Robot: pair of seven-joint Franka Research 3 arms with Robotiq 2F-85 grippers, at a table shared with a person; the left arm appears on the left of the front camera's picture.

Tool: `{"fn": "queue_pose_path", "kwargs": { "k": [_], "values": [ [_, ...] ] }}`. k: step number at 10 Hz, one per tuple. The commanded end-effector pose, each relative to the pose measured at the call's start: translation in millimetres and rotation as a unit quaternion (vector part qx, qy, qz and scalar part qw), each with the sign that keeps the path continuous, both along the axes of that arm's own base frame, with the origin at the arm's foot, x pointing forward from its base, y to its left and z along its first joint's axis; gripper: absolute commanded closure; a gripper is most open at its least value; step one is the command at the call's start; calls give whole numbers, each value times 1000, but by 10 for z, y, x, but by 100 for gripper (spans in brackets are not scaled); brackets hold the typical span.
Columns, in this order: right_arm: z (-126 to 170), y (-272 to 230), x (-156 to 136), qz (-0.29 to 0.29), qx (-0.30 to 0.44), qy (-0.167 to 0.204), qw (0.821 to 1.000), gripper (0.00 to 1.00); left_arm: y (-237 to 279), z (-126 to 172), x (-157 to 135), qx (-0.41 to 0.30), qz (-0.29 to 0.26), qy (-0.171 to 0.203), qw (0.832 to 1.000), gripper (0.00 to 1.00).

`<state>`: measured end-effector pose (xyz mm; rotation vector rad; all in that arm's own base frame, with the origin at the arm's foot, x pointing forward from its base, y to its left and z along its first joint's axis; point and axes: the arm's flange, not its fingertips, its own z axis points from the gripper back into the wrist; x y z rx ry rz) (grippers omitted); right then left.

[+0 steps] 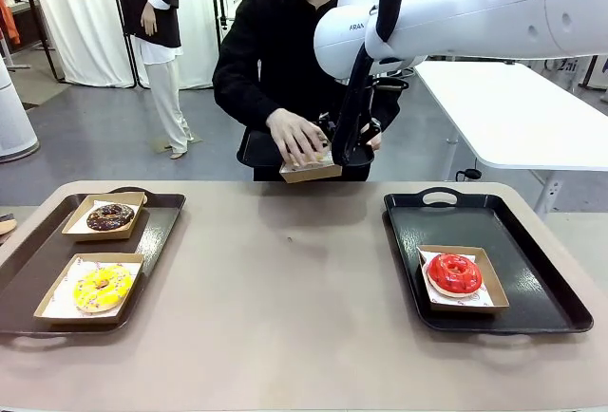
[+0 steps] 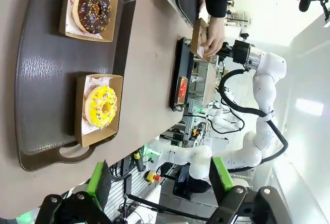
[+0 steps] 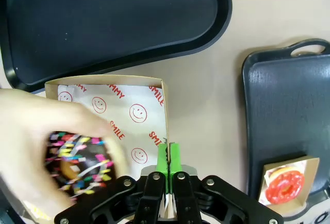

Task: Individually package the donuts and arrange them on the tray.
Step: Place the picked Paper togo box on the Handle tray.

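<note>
Donuts boxed on both trays, one more going in

Right claw [image 3: 166, 154] pinches the rim of a paper-lined box [image 3: 135, 111] at the tabletop's far edge while a person's hand [image 3: 49, 146] lowers the sprinkled donut [image 3: 77, 159] into it. Left claw [image 2: 161, 180] hangs wide, empty. Yellow donut [image 1: 102, 286] and chocolate donut [image 1: 110, 215] sit boxed on the left tray [image 1: 28, 270]; red donut [image 1: 453, 272] on the right tray [image 1: 532, 270].
</note>
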<state>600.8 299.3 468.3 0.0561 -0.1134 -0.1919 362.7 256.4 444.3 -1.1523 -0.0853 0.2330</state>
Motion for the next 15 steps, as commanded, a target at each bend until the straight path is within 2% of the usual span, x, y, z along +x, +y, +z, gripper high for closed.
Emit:
{"fn": "queue_pose_path", "kwargs": {
  "k": [1,9,10,11,12,15],
  "values": [
    [7,3,0,0,1,-1,1000,100,8,12,-31,-2,-3,-9,1000,0],
    [0,0,0,0,0,0,1000,98,8,12,-31,-2,-3,-9,1000,0],
    [174,-95,-132,17,8,-11,1000,98,8,12,-31,-2,-3,-9,1000,0],
    [351,-256,-136,14,20,-22,999,98,8,12,-31,-2,-3,-9,1000,0],
    [542,-483,-110,36,26,-6,999,98,8,12,-31,-2,-3,-9,1000,0],
    [886,-1096,-109,62,11,-13,998,98,8,12,-31,-2,-3,-9,1000,0]
  ]
}}
